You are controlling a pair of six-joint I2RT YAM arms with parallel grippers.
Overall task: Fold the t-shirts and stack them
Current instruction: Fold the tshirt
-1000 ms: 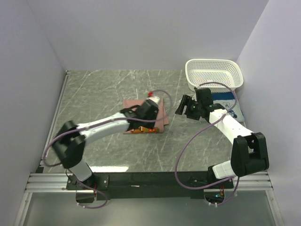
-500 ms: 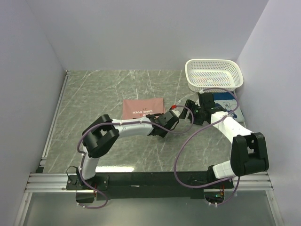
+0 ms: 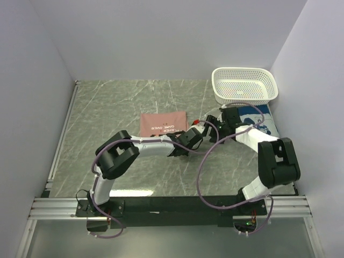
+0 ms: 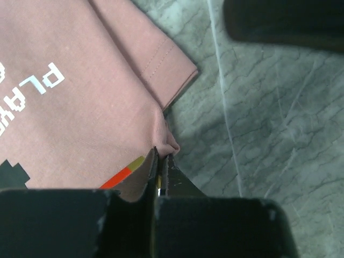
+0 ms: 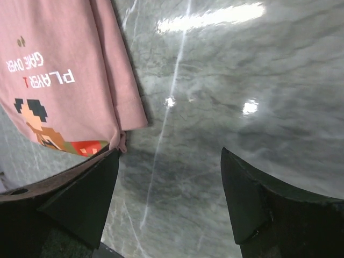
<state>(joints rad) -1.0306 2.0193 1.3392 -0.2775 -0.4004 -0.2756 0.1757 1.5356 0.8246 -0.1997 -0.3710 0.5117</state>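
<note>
Pink tee pinched at its corner, blue tee waiting

Tabletop of green marble carries everything, and most of it lies bare. At its far right corner stands the white perforated basket, which looks to hold no clothing.

The pink tee lies near the middle of the tabletop as a flat, roughly rectangular shape, print side up, with white pixel lettering and a pixel-art face showing. In the left wrist view a sleeve lies tucked flat along one edge, so it reads as partly folded, though probably not down to its final size.

The blue tee lies just in front of the basket, largely hidden under the right arm. Whether it has been folded cannot be told, but it sits well apart from the pink one, so stacking is not done.

The left tool is clenched on the near right corner of the pink tee, a small pucker of cloth bunched at the closed tips. The likely step is carrying that corner over for another fold.

The right tool hangs released just beside that same corner, its fingers spread wide over bare marble, holding nothing.
</note>
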